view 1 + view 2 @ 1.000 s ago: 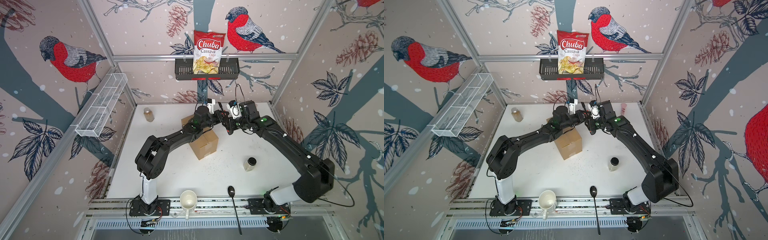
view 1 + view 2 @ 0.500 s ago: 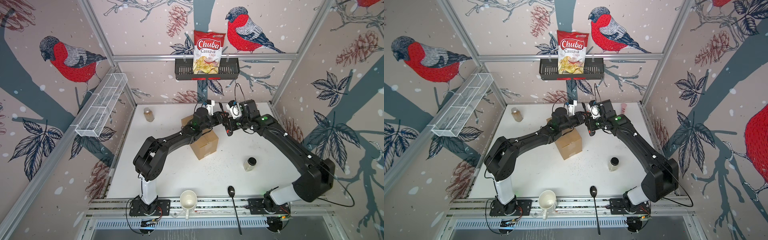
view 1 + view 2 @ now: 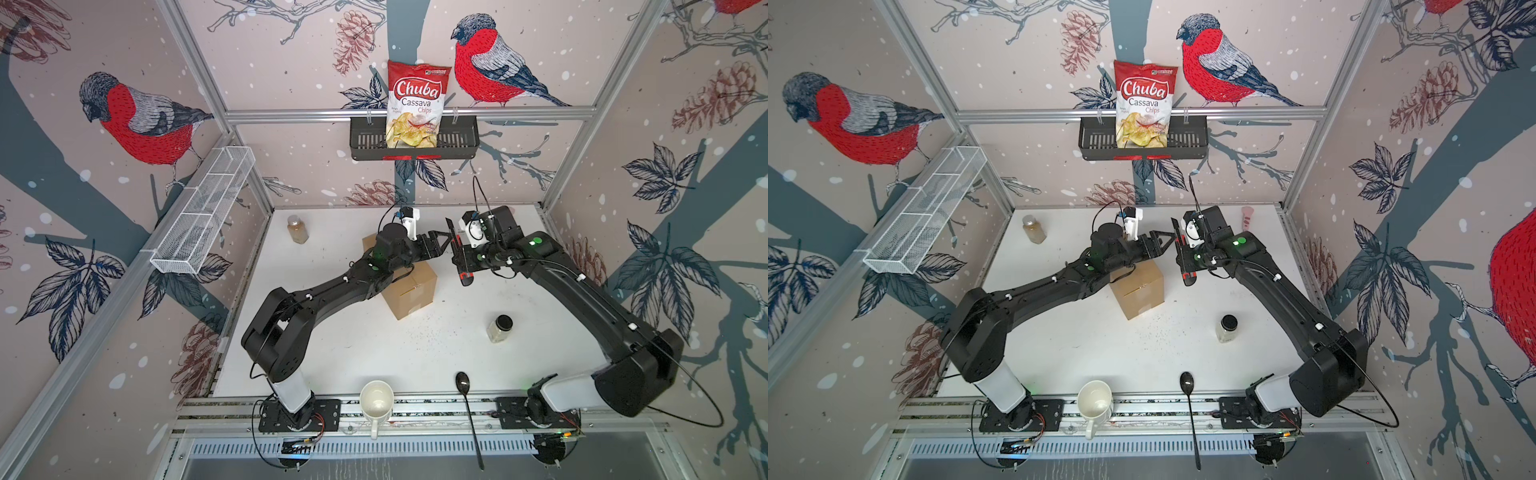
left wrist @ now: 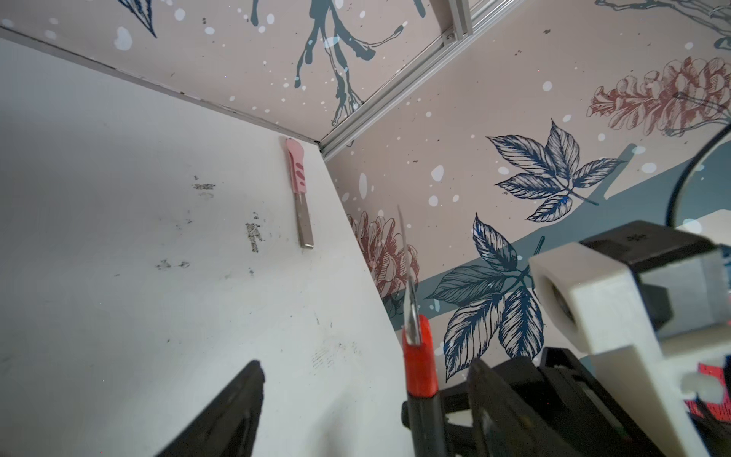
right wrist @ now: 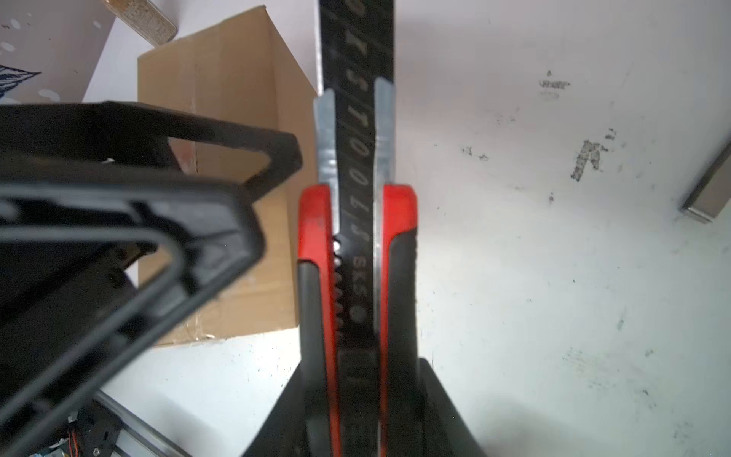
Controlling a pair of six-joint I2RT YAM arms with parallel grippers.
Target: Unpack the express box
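Cardboard first: the plain brown corrugated express box (image 3: 409,291) sits mid-frame in both top views on the white tabletop (image 3: 353,353), its top mostly hidden beneath the left arm. Just right of it, the right gripper (image 3: 467,259) pinches a red-and-black utility knife (image 5: 356,257) by its handle, blade run out and pointing up the frame. The left gripper (image 4: 364,366) hangs close by that blade, jaws spread, holding nothing. I'd judge the cutter stands ready. Next, the blade must come down onto the taped seam, with the left arm clear of its edge.

Counting:
- one box
- two cutters, counting a pink-handled cutter (image 3: 1247,216) lying upper right on the table
- two jars: an amber jar (image 3: 297,229) and a clear black-lidded jar (image 3: 500,328)
- one white mug (image 3: 376,401)
- one black spoon (image 3: 467,411)
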